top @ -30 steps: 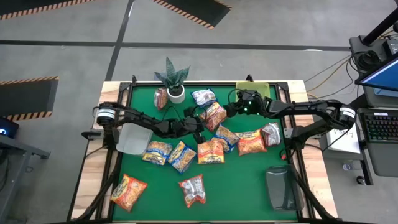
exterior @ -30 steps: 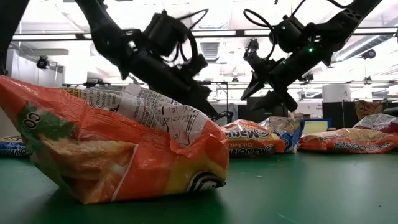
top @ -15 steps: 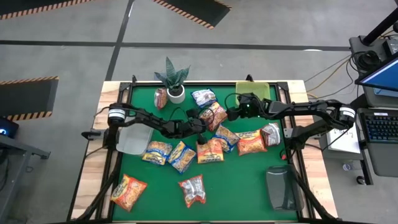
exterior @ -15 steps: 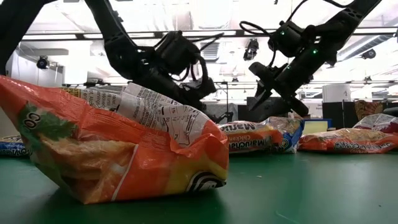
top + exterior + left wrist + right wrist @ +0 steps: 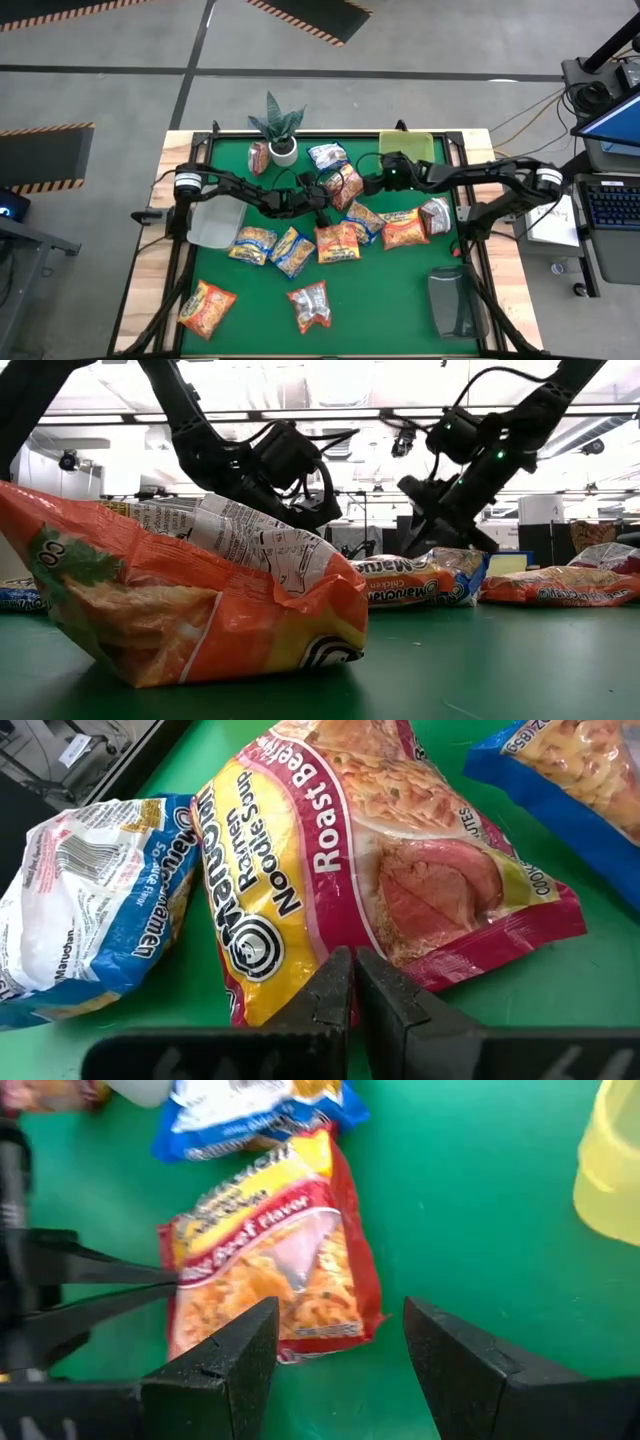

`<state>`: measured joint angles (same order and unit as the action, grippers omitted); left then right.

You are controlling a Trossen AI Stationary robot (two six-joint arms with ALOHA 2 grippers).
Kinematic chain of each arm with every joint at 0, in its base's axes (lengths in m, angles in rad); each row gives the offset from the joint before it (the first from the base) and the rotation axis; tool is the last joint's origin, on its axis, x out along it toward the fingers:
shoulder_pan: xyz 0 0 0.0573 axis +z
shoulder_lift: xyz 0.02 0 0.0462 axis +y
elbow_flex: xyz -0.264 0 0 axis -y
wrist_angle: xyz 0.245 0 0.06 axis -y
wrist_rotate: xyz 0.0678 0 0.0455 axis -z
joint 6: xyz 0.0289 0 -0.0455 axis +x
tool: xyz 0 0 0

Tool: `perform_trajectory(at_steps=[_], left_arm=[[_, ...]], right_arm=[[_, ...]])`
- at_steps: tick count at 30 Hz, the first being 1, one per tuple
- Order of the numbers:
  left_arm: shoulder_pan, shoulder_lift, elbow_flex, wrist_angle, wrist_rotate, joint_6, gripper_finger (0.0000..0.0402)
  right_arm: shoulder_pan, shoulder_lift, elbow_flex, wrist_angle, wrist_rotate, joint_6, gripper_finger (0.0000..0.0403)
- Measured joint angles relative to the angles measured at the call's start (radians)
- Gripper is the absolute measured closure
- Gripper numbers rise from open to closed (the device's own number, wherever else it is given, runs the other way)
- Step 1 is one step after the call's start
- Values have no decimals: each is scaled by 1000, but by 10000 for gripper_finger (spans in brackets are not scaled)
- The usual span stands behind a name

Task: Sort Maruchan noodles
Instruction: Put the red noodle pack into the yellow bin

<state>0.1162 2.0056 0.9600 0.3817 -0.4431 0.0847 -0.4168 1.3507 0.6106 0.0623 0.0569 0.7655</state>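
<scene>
A red-and-yellow Roast Beef noodle packet (image 5: 380,850) (image 5: 270,1260) lies flat on the green table (image 5: 390,290), behind the middle (image 5: 345,183). My left gripper (image 5: 352,968) (image 5: 320,196) is shut, and its tips sit at that packet's left end. My right gripper (image 5: 340,1308) (image 5: 368,185) hangs open above the packet's right side, a finger on either side and clear of it. A blue-and-white packet (image 5: 90,900) lies beside it, toward the far edge. My left gripper comes slanting down from the table's left. Its shut fingertips (image 5: 340,970) meet the edge (image 5: 290,1000) of the Roast Beef packet by its dark red band. The packet lies flat on the table. I cannot tell whether any film is caught between the tips.
Several more packets lie in a row across the middle (image 5: 293,250) (image 5: 405,228), and two lie near the front (image 5: 207,305) (image 5: 310,305). A lime-green tray (image 5: 408,145) and a potted plant (image 5: 280,125) stand at the far edge. A big orange packet (image 5: 180,600) fills the low view's foreground.
My left gripper, shut throughout, has sunk and slid a little toward the Roast Beef packet. My right gripper has come down over the packet and tipped further downward, its fingers still apart. The packet has stayed where it lay.
</scene>
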Motion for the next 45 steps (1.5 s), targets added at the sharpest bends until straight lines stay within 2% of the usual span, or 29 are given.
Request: perform_trajectory(at_steps=[9,18,25,29,38,45], left_arm=[[1,4,-1,-1,0,-14,402],[2,4,-1,-2,0,-16,402],[2,4,-1,-3,0,-16,401],[2,4,-1,-2,0,-16,401],[-3,-16,-1,-16,0,-16,401],[-4,-124,-2,-154,-1,-8,401]], right_arm=[[0,131,0,170,-15,-4,199],[0,229,0,411,-186,-6,199],[8,280,2,486,-203,-16,206],[9,290,2,498,-203,-26,244],[11,246,2,491,-215,-61,382],[25,190,2,488,-218,-103,392]])
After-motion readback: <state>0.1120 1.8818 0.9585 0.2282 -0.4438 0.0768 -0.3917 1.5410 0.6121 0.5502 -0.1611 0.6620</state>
